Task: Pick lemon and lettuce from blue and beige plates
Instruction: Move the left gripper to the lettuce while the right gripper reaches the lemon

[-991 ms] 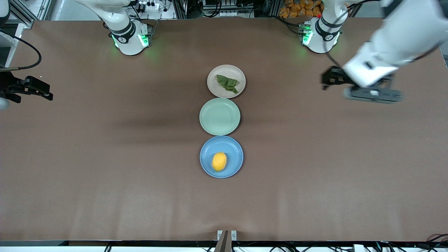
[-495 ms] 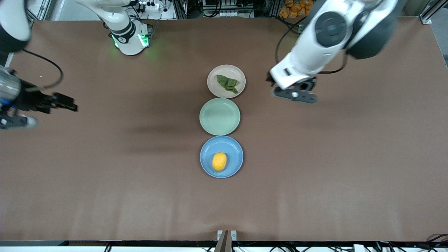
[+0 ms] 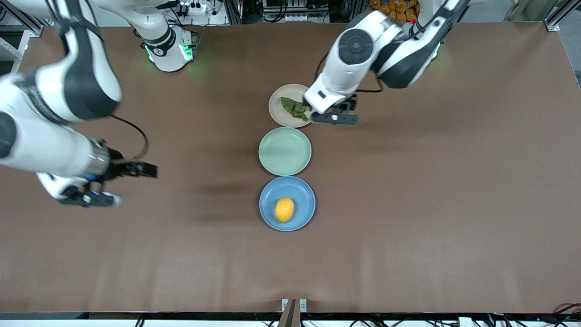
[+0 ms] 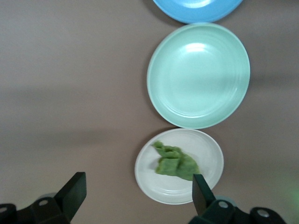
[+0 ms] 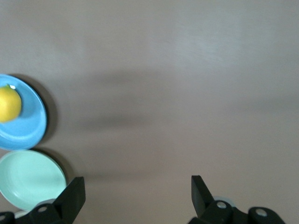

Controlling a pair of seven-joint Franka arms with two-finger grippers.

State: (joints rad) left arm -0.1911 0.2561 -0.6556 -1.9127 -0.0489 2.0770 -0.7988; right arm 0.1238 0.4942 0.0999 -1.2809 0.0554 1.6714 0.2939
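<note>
A yellow lemon (image 3: 284,209) lies on the blue plate (image 3: 303,195), the plate nearest the front camera. Green lettuce (image 3: 295,109) lies on the beige plate (image 3: 277,111), the plate nearest the arm bases. My left gripper (image 3: 333,109) hangs open and empty over the beige plate's edge toward the left arm's end. In the left wrist view the lettuce (image 4: 175,163) on the beige plate (image 4: 208,149) sits close to one finger of the open left gripper (image 4: 138,191). My right gripper (image 3: 150,171) is open and empty over bare table toward the right arm's end. The right wrist view shows the right gripper (image 5: 135,191), the lemon (image 5: 8,103) and the blue plate (image 5: 28,126).
An empty green plate (image 3: 285,151) sits between the beige and blue plates; it also shows in the left wrist view (image 4: 198,74) and in the right wrist view (image 5: 30,179). The three plates form a line down the middle of the brown table (image 3: 431,204).
The left arm swung from the table's end to over the beige plate. The right arm moved in from its end toward the plates. The lemon, lettuce and plates have not moved.
</note>
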